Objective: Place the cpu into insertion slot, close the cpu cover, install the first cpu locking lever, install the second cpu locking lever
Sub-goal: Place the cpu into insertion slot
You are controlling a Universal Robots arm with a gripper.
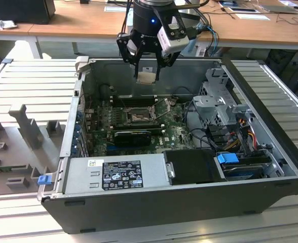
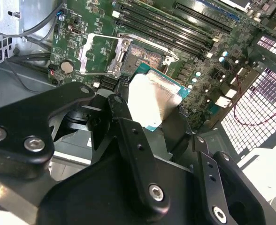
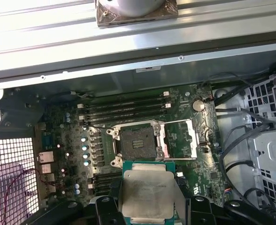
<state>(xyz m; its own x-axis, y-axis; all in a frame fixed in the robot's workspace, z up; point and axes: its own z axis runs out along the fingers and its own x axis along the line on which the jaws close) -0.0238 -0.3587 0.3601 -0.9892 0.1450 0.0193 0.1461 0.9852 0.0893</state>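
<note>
End effector (image 1: 148, 74) hung over the open computer case (image 1: 164, 207), near its far wall, with clear air between it and the green circuit board (image 3: 203, 164) on the case floor. Metal drive cages (image 1: 217, 98) crowded the exterior view's right side of the case. A grey power supply (image 1: 113, 174) ran along the near wall, and the middle of the board lay open from above.

Two black fingers (image 2: 121, 117) were clamped on opposite edges of the cpu (image 3: 149, 194), a flat silvery square with a green border, held roughly level. The insertion slot (image 3: 138, 143), a dark square with a metal rim, sat bare on the board, well apart from the raised cpu. The cpu cover (image 3: 180, 139), a metal frame, was swung open and lay just beside the slot.

The case rested on a ridged grey counter (image 1: 32, 81). A wooden counter (image 1: 73, 25) with papers stood behind it.
</note>
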